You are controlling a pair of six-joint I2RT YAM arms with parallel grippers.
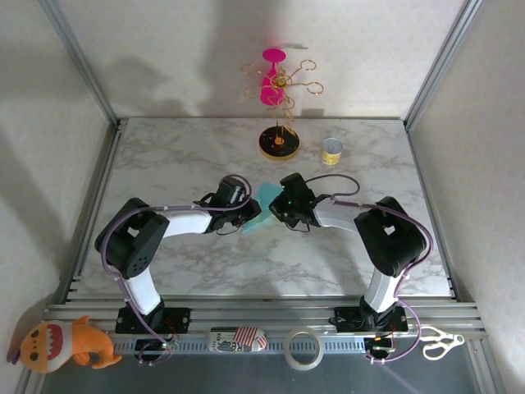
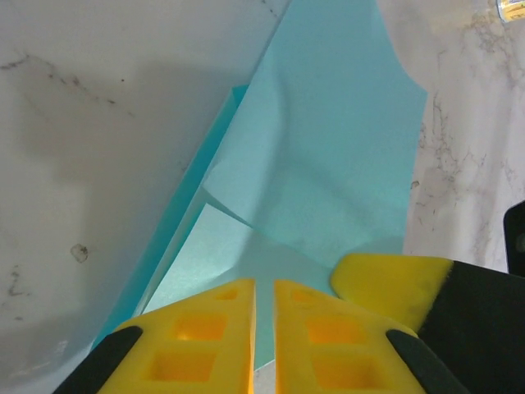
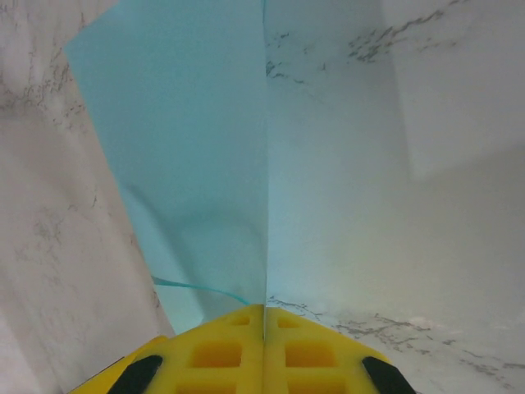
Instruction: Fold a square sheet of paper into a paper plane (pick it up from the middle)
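The square sheet of paper (image 1: pixel 264 205) is teal-blue and partly folded, and it is held up off the marble between my two grippers at mid-table. My right gripper (image 1: pixel 276 212) is shut on it: in the right wrist view the yellow fingers (image 3: pixel 264 309) meet on a crease and the sheet (image 3: pixel 189 148) rises straight from the seam. My left gripper (image 1: pixel 249 215) faces it from the left. In the left wrist view its jaws (image 2: pixel 264 283) stand a thin slit apart over the layered paper (image 2: pixel 328 148), beside the right gripper's finger (image 2: pixel 385 283).
At the back stand a hook stand with a round black-and-yellow base (image 1: pixel 279 142), a pink glass (image 1: pixel 273 78) and a small can (image 1: pixel 331 151). A plush toy (image 1: pixel 66 343), tape roll (image 1: pixel 303 348) and scissors (image 1: pixel 439 343) lie on the near rail.
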